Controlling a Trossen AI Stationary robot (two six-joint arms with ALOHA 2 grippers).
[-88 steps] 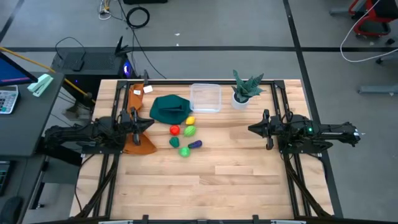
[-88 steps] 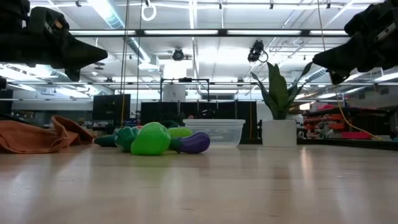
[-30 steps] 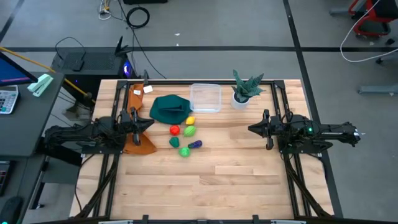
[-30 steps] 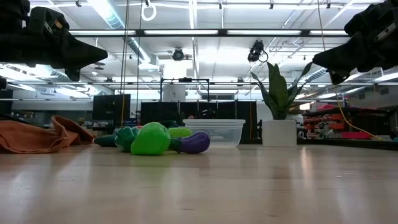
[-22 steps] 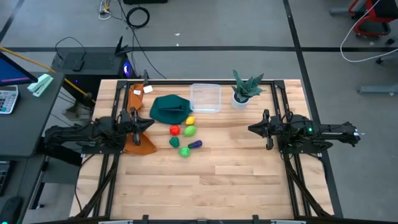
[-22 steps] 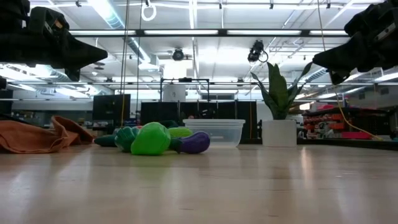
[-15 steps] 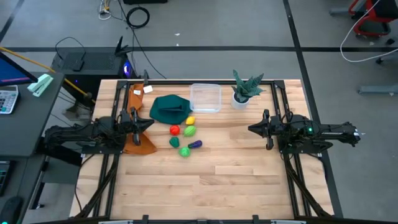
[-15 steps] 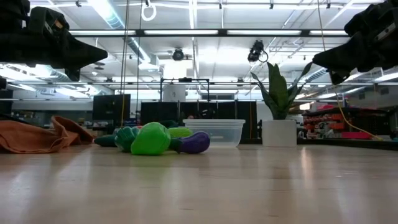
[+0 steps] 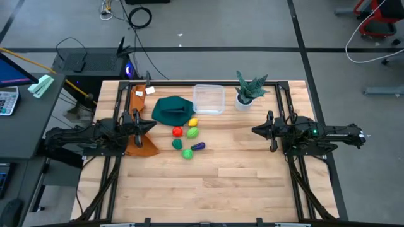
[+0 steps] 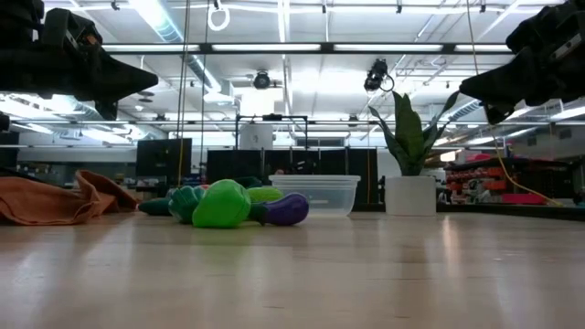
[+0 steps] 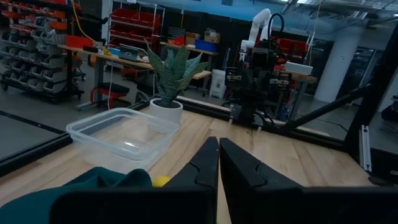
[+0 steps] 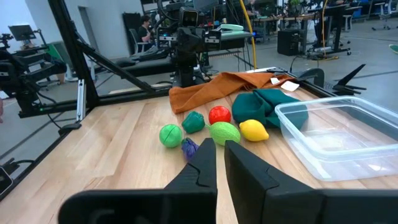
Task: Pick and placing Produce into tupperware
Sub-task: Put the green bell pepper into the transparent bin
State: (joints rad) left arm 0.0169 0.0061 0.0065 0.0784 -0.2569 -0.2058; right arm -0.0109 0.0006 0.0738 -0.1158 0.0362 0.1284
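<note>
Nothing has moved: both closed, empty end effectors, left [image 9: 151,123] and right [image 9: 255,130], wait at mid-frame flanking the produce [image 9: 187,140], tupperware [image 9: 209,99] unfilled.

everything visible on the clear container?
The clear square plastic container has rounded corners, a rolled rim and see-through walls. It sits upright, lidless and empty on the wooden table, near the far edge, between the dark green folded cloth and the white-potted plant. Nothing but the cloth visibly touches it.

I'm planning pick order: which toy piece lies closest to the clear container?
The yellow one. It sits beside the green cloth, just short of the container; the red, green and purple pieces lie farther off.
</note>
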